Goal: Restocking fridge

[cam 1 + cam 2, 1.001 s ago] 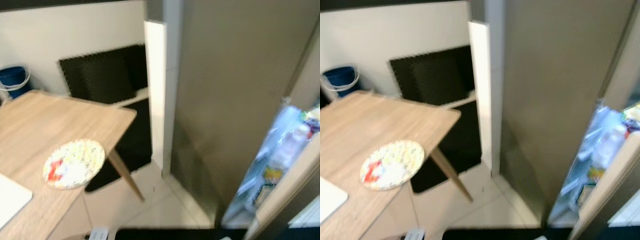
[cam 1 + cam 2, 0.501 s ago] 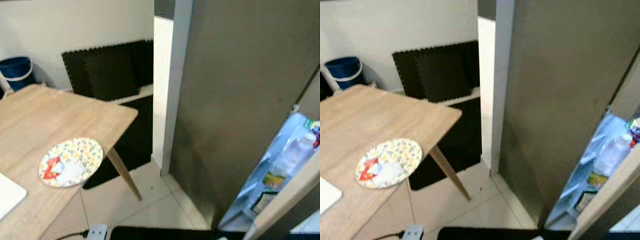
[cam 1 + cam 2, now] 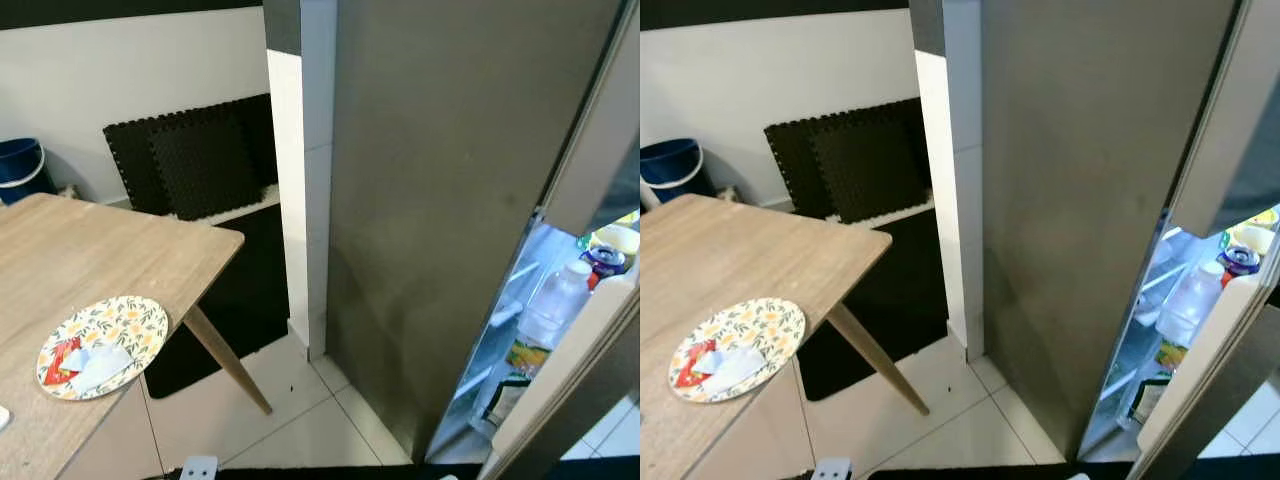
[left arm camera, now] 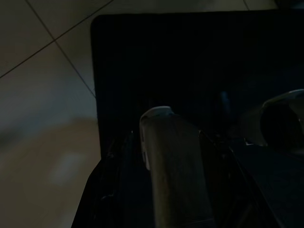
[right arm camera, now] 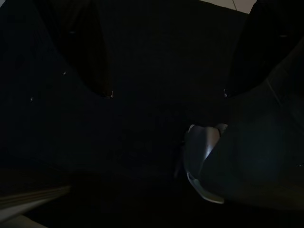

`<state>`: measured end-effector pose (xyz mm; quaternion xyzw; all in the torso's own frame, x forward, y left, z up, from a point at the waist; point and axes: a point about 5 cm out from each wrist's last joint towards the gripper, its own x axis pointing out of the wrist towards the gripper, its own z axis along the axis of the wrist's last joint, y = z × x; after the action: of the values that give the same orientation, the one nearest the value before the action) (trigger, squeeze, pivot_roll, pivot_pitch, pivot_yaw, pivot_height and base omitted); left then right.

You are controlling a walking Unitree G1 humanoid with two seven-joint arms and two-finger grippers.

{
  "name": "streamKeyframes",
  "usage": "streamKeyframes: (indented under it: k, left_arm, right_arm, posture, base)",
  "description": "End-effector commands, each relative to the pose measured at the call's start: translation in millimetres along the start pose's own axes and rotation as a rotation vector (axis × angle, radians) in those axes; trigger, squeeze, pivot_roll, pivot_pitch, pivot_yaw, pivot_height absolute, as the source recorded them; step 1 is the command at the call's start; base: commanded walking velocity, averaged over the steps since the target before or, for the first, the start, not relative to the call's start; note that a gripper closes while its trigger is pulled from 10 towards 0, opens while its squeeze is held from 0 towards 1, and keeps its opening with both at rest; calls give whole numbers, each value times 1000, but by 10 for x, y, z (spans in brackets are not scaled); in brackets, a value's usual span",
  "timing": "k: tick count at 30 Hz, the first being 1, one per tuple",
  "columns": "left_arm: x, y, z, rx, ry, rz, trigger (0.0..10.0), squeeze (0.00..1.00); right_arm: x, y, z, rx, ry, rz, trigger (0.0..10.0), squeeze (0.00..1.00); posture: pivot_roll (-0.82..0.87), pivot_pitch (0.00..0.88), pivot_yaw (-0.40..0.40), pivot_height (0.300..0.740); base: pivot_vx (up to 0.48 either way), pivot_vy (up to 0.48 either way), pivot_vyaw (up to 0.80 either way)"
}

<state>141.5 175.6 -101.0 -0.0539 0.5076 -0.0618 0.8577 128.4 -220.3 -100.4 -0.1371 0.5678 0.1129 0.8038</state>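
The fridge (image 3: 450, 200) stands right of centre, its broad grey side towards me. Its door (image 3: 1200, 350) is ajar at the right and the lit inside shows through the gap. On the door shelf stand a clear plastic bottle (image 3: 552, 305) and a can (image 3: 604, 258), with packets below them. My right gripper (image 5: 166, 92) hangs low in the dark, open, with nothing between its black fingers (image 5: 80, 52). My left arm hangs idle too. Its dark wrist view has a pale long shape (image 4: 173, 171) over a black base and floor tiles.
A wooden table (image 3: 110, 250) on slanted legs stands at the left. It carries a flowered plate (image 3: 100, 346) with a red packet and a white wrapper. Black foam mats (image 3: 190, 150) lean on the far wall beside a blue bucket (image 3: 18, 165). Pale tiled floor (image 3: 300, 420) lies between table and fridge.
The whole picture has shifted, so the camera has moved: table and plate sit further left and more of the fridge's lit inside shows. Nothing in the scene has moved.
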Motion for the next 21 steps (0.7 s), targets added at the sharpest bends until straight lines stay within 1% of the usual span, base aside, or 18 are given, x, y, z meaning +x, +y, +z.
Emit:
streamKeyframes:
  k: [1, 4, 5, 6, 8, 9, 10, 12, 13, 14, 15, 16, 17, 18, 20, 21]
  left_arm:
    - [-14, 65, 42, -18, -27, 13, 10000, 0]
    - [-7, 41, 142, 1, -79, -31, 10000, 0]
    - [0, 8, 208, 20, -111, -67, 10000, 0]
    - [0, 8, 208, 20, -111, -67, 10000, 0]
    - [7, -46, 323, 40, -164, -128, 10000, 0]
    - [9, -95, 410, 83, -198, -181, 10000, 0]
    - [9, -95, 410, 83, -198, -181, 10000, 0]
    - [9, -195, 539, 173, -239, -276, 10000, 0]
    - [9, -195, 539, 173, -239, -276, 10000, 0]
    - [8, -285, 647, 283, -263, -342, 10000, 0]
    - [8, -285, 647, 283, -263, -342, 10000, 0]
    - [6, -331, 711, 332, -278, -371, 10000, 0]
    - [6, -331, 711, 332, -278, -371, 10000, 0]
    - [-4, -404, 826, 402, -313, -419, 10000, 0]
    - [-39, -543, 1037, 497, -384, -509, 10000, 0]
    - [-39, -543, 1037, 497, -384, -509, 10000, 0]
  right_arm:
    - [8, 18, 53, -11, -16, 8, 10000, 0]
    - [7, 14, 57, -13, -17, 7, 10000, 0]
    - [7, 12, 59, -14, -18, 6, 10000, 0]
    - [7, 12, 59, -14, -18, 6, 10000, 0]
    - [6, 9, 61, -14, -18, 5, 10000, 0]
    - [6, 6, 62, -14, -18, 4, 10000, 0]
    - [6, 6, 62, -14, -18, 4, 10000, 0]
    - [6, 5, 62, -15, -17, 3, 10000, 0]
    - [6, 5, 62, -15, -17, 3, 10000, 0]
    - [5, 1, 62, -16, -16, 3, 10000, 0]
    - [5, 1, 62, -16, -16, 3, 10000, 0]
    - [5, -2, 62, -17, -16, 2, 10000, 0]
    - [5, -2, 62, -17, -16, 2, 10000, 0]
    - [4, -4, 63, -17, -16, 2, 10000, 0]
    - [4, -7, 67, -18, -16, 2, 10000, 0]
    - [4, -7, 67, -18, -16, 2, 10000, 0]
  posture:
    - [-43, 0, 25, 740]
    - [-42, 0, 25, 740]
    - [-41, 0, 24, 740]
    - [-41, 0, 24, 740]
    - [-41, 0, 23, 740]
    - [-41, 0, 23, 740]
    - [-41, 0, 23, 740]
    - [-41, 0, 23, 740]
    - [-41, 0, 23, 740]
    - [-36, 0, 21, 740]
    - [-36, 0, 21, 740]
    - [-36, 0, 21, 740]
    - [-36, 0, 21, 740]
    - [-36, 0, 21, 740]
    - [-34, 0, 20, 740]
    - [-34, 0, 20, 740]
  base:
    - [0, 0, 0]
    - [0, 0, 0]
    - [0, 0, 0]
    - [0, 0, 0]
    - [0, 0, 0]
    - [0, 0, 0]
    - [0, 0, 0]
    - [0, 0, 0]
    - [0, 0, 0]
    - [0, 0, 0]
    - [0, 0, 0]
    - [0, 0, 0]
    - [0, 0, 0]
    - [0, 0, 0]
    - [0, 0, 0]
    - [0, 0, 0]
